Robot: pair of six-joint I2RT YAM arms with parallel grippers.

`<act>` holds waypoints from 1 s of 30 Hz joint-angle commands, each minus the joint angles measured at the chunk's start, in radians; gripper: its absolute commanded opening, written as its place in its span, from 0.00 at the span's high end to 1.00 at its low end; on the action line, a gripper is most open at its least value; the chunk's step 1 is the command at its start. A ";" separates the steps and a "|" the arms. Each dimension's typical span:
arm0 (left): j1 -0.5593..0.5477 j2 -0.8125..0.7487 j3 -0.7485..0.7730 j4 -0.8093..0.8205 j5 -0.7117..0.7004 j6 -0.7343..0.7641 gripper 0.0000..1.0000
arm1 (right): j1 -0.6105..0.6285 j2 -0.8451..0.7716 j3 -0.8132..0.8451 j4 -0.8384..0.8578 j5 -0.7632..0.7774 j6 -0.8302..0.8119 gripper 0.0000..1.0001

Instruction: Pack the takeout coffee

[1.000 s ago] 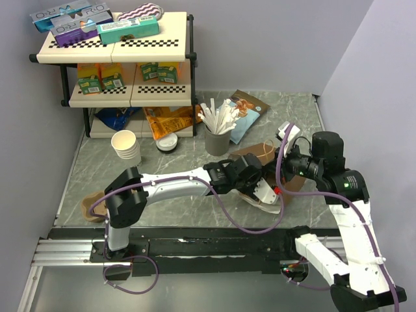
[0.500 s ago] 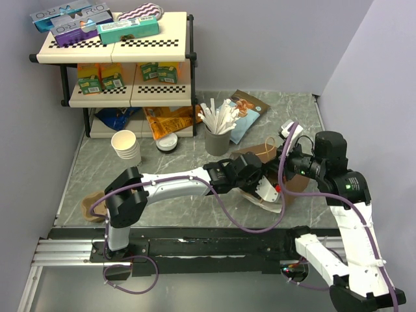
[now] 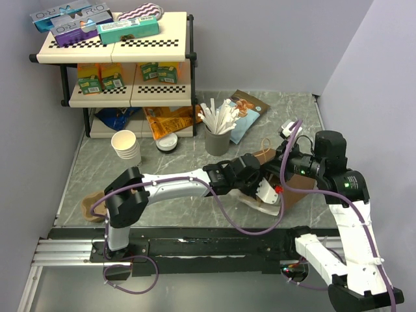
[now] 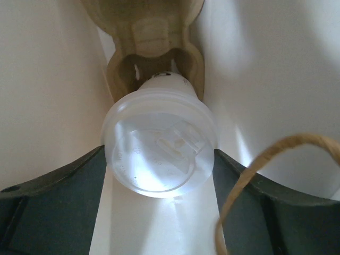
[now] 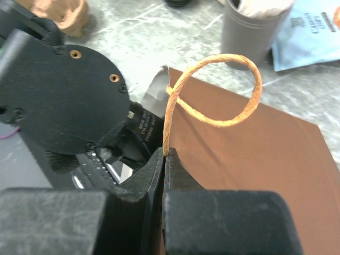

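Top external view: a brown paper bag [image 3: 298,190] lies on the tabletop [image 3: 162,172]. The left gripper [image 3: 263,193] reaches into the bag's mouth, and the right gripper [image 3: 286,170] is at its upper edge.

Left wrist view: inside the bag's pale interior, the left gripper's fingers [image 4: 48,191] press against both sides of the takeout coffee [image 4: 159,159], whose lid faces the camera. A twine handle [image 4: 249,170] curves beside it.

Right wrist view: the right gripper is pinched tight on the bag's rim at the handle's base.
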 commanded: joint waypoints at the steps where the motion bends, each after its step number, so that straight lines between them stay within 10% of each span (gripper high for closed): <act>1: 0.000 -0.099 -0.033 0.073 0.057 -0.031 0.99 | 0.000 -0.023 0.001 -0.011 -0.205 0.066 1.00; 30: -0.026 -0.095 -0.049 0.067 0.098 -0.008 0.99 | -0.095 -0.057 -0.091 -0.150 -0.282 -0.061 1.00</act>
